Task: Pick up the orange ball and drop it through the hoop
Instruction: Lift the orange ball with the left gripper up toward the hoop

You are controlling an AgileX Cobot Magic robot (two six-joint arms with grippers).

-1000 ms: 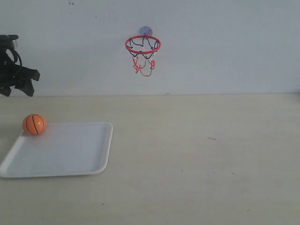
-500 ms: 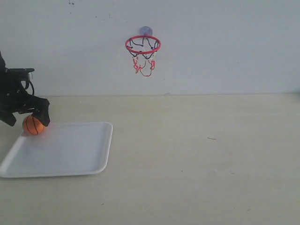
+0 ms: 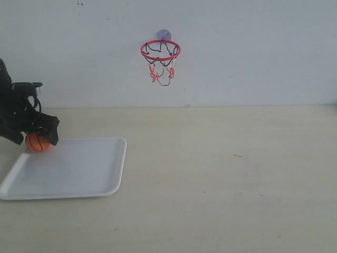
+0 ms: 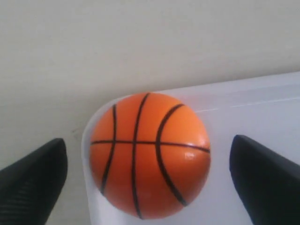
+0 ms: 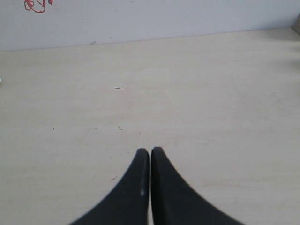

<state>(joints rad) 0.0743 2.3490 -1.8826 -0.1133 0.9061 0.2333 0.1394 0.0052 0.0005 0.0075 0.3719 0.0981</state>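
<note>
The orange ball (image 3: 37,142) (image 4: 149,154) rests in the far left corner of the white tray (image 3: 79,168) (image 4: 262,108). My left gripper (image 3: 32,138) (image 4: 149,180) is down over it, open, with one dark finger on each side of the ball and a gap to both. The hoop (image 3: 160,50) hangs on the back wall, red ring with a dangling net under a suction cup. A scrap of its red net (image 5: 36,5) shows in the right wrist view. My right gripper (image 5: 150,152) is shut, empty, above bare table; it does not show in the exterior view.
The pale table (image 3: 221,174) runs from the tray to the right edge. A white wall (image 3: 253,52) closes the back. The tray's raised rim (image 4: 86,140) curves close around the ball's corner.
My left gripper has come down from above the tray's corner and now straddles the ball. The ball, tray and hoop have not moved.
</note>
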